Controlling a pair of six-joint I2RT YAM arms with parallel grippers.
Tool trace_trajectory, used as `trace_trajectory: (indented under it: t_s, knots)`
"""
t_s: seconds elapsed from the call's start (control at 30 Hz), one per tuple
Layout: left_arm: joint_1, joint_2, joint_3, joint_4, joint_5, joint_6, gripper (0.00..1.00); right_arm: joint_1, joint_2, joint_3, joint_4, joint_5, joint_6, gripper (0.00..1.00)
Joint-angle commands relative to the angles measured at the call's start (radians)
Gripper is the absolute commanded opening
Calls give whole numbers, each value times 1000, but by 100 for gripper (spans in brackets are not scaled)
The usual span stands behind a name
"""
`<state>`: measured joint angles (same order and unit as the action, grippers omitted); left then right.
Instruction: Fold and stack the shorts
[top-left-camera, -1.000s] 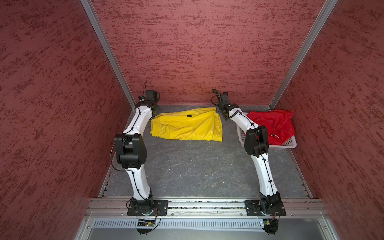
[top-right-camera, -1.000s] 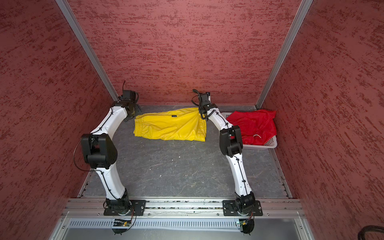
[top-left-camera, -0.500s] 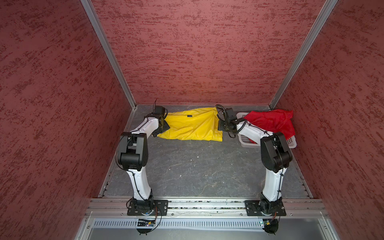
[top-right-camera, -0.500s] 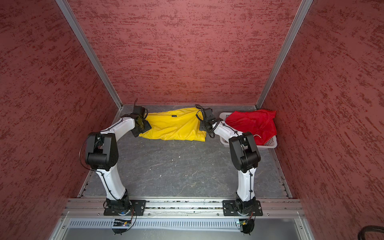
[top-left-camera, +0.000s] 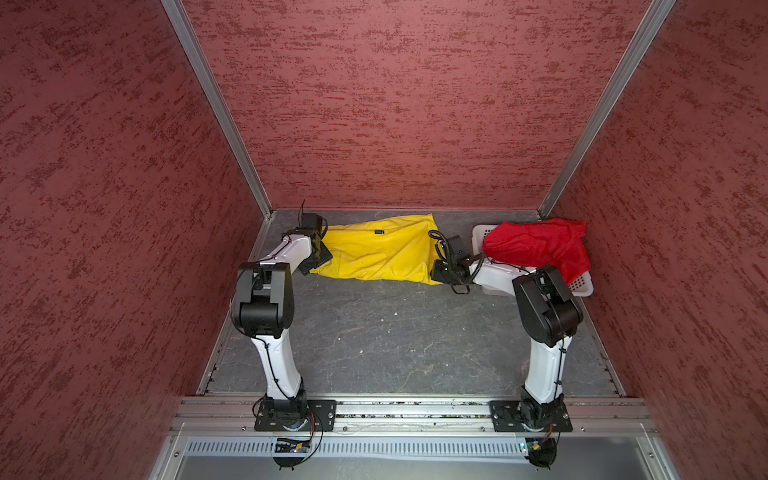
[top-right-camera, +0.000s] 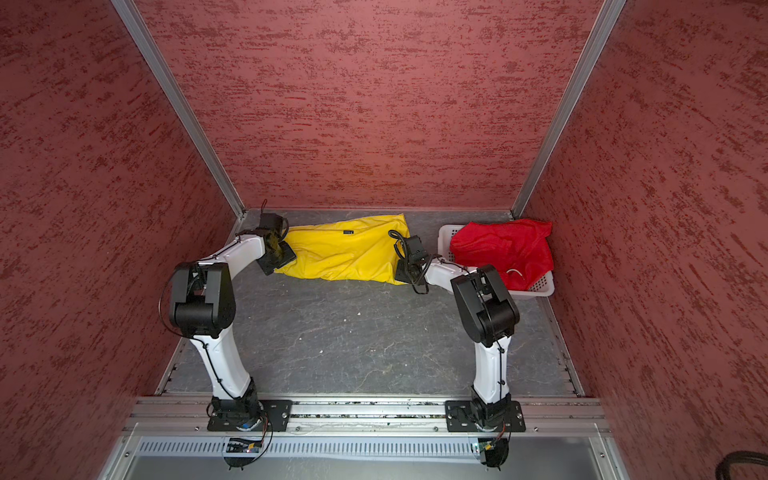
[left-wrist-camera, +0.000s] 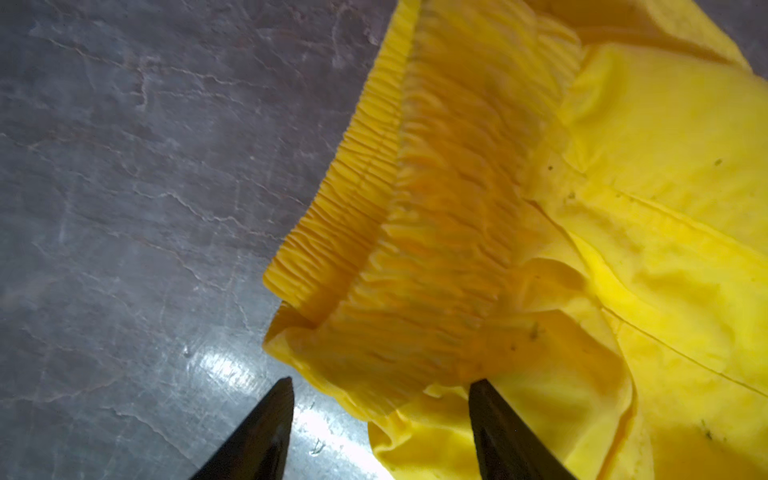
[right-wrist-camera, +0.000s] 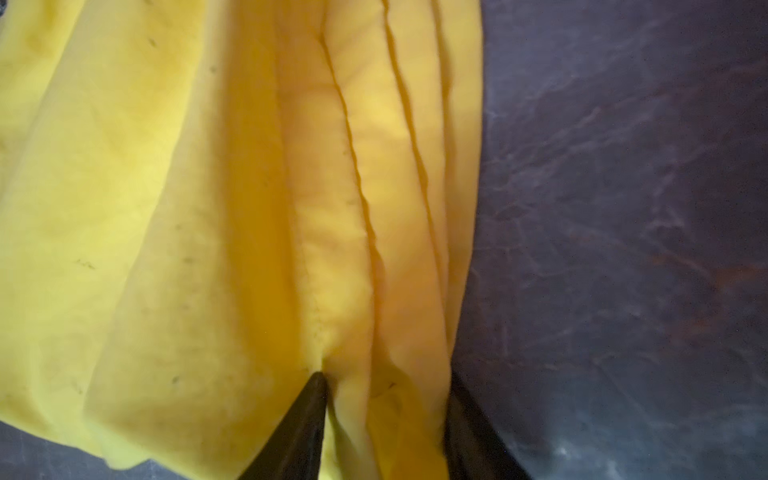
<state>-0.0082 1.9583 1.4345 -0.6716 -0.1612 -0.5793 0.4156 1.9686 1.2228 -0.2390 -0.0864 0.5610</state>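
The yellow shorts (top-left-camera: 378, 253) (top-right-camera: 345, 253) lie spread across the back of the grey table. My left gripper (left-wrist-camera: 380, 384) is low at their ribbed waistband (left-wrist-camera: 374, 178) end, also seen in a top view (top-left-camera: 319, 259). It is open: one finger is on bare table, the other touches the cloth corner lying between them. My right gripper (right-wrist-camera: 386, 376) is at the opposite end (top-left-camera: 436, 272), closing on a bunch of folded yellow hem that fills the gap between its fingers. The red shorts (top-left-camera: 536, 245) (top-right-camera: 503, 249) lie heaped on the white basket.
The white perforated basket (top-left-camera: 582, 286) (top-right-camera: 540, 286) stands at the back right beside the right arm's elbow. Red textured walls close in the back and both sides. Bare grey table (top-left-camera: 395, 332) runs from the yellow shorts to the front rail.
Both arms came down from near the back wall to the two ends of the yellow shorts. The right jaws narrowed onto the hem; the left jaws narrowed slightly.
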Motion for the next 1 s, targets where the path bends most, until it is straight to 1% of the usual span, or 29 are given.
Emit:
trace_trajectory:
  t_s: [0.0, 0.07, 0.17, 0.2, 0.33, 0.43, 0.6, 0.63, 0.67, 0.7, 0.73, 0.8, 0.83, 0.97]
  knots:
    - [20, 22, 18, 14, 2, 22, 61, 6, -25, -48, 63, -60, 63, 19]
    - [38, 30, 25, 10, 1, 30, 53, 6, -55, -71, 42, -44, 67, 0]
    - [65, 36, 29, 4, 1, 36, 45, 7, -128, -126, -4, -1, 64, 0]
    - [74, 36, 28, 1, -1, 36, 44, 8, -154, -147, -24, 17, 61, 0]
    - [113, 18, -7, 4, -2, 40, 43, 8, -300, -261, -114, 81, 51, 0]
    - [137, 14, -17, -6, 17, 36, 41, 10, -416, -353, -189, 99, 46, 0]
    - [145, -18, -39, -38, 20, 17, 40, 15, -590, -498, -300, 158, 76, 0]
    - [145, -33, -51, -41, 36, 14, 41, 14, -618, -522, -307, 158, 84, 2]
    - [145, -53, -64, -47, 55, 5, 42, 14, -644, -541, -310, 156, 93, 7]
    - [145, -75, -77, -52, 68, -2, 45, 15, -659, -550, -315, 152, 100, 15]
    - [143, -108, -95, -57, 93, -11, 50, 15, -673, -553, -322, 143, 105, 27]
    - [142, -178, -128, -48, 122, -25, 57, 18, -692, -540, -336, 128, 108, 42]
    - [140, -215, -134, -43, 133, -25, 59, 20, -702, -524, -343, 124, 105, 45]
    - [116, -299, -69, -50, 134, -4, 63, 25, -703, -398, -390, 140, 61, 46]
